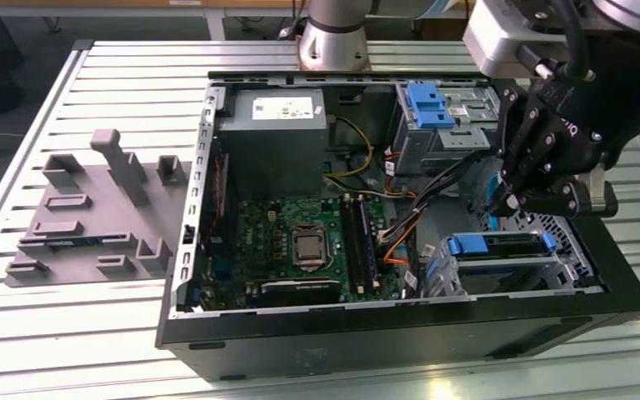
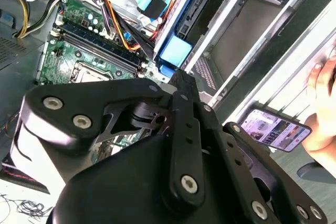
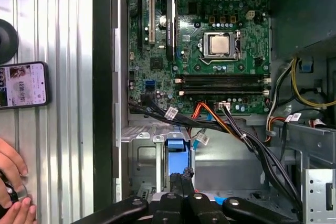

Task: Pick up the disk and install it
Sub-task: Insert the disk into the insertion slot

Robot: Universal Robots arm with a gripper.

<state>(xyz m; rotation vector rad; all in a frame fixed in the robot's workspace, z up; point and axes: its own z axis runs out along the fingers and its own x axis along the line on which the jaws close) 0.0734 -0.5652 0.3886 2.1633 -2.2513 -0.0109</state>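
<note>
The disk's blue bracket [image 1: 496, 244] lies in the metal drive cage [image 1: 520, 271] at the front corner of the open computer case, on the exterior view's right. Its silver face is mostly hidden inside the cage. My gripper [image 1: 512, 202] hangs just above that cage, fingers together and shut, with nothing between them. In the first wrist view the fingertips [image 3: 185, 174] end right at the blue bracket [image 3: 177, 148]; I cannot tell whether they touch. The second wrist view has the same blue bracket [image 2: 176, 52] just beyond the gripper [image 2: 181, 80].
A second blue bracket [image 1: 426, 104] sits in the upper drive bay. Loose cables [image 3: 236, 129] run past the cage over the motherboard [image 1: 297, 242]. A grey moulded fixture block [image 1: 92, 212] lies on the exterior view's left. A phone [image 3: 23, 85] and a person's hand [image 3: 13, 182] are beside the case.
</note>
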